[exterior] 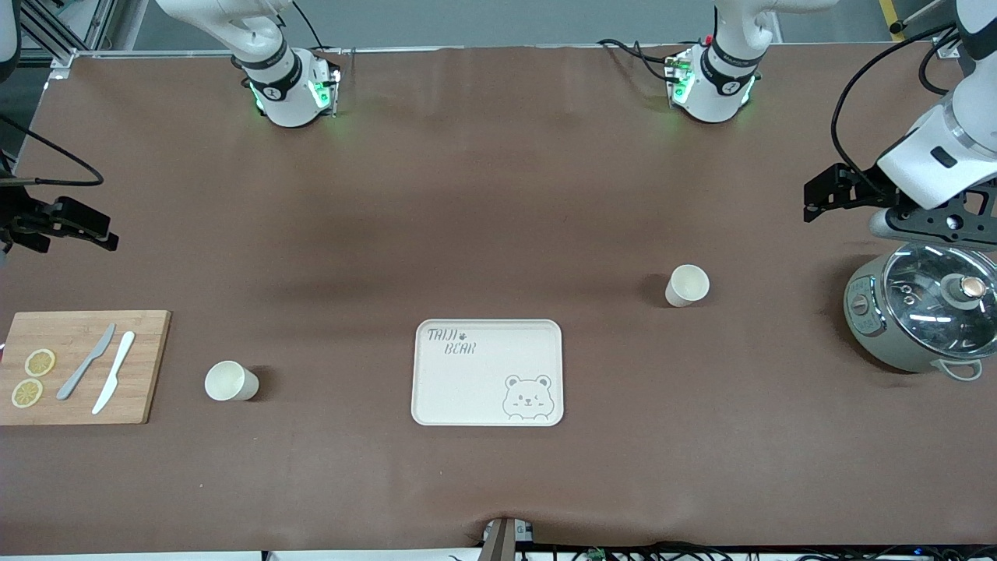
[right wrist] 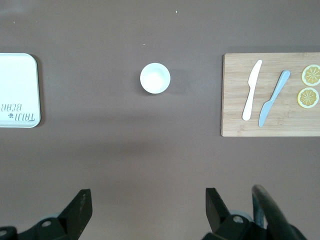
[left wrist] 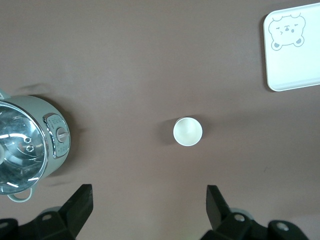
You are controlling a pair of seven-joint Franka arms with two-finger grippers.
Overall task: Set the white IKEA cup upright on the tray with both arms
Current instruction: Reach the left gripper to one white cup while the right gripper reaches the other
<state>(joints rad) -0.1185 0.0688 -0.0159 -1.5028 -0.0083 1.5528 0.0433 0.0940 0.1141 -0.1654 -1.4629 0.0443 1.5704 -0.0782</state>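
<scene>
Two white cups stand upright on the brown table. One cup [exterior: 687, 285] [left wrist: 187, 131] is toward the left arm's end, farther from the front camera than the cream bear-printed tray [exterior: 483, 382] [left wrist: 295, 60] [right wrist: 15, 80]. The other cup [exterior: 231, 381] [right wrist: 155, 78] is between the tray and the cutting board. My left gripper [exterior: 822, 202] [left wrist: 149, 200] hangs open and empty high over the table beside the cooker. My right gripper [exterior: 89, 230] [right wrist: 149, 202] hangs open and empty over the table's right-arm end. Nothing lies on the tray.
A wooden cutting board [exterior: 144, 366] [right wrist: 235, 125] holds a grey knife [exterior: 86, 362], a white knife [exterior: 114, 371] and two lemon slices [exterior: 39, 362]. A grey-green cooker [exterior: 919, 312] [left wrist: 27, 145] with a glass lid stands at the left arm's end.
</scene>
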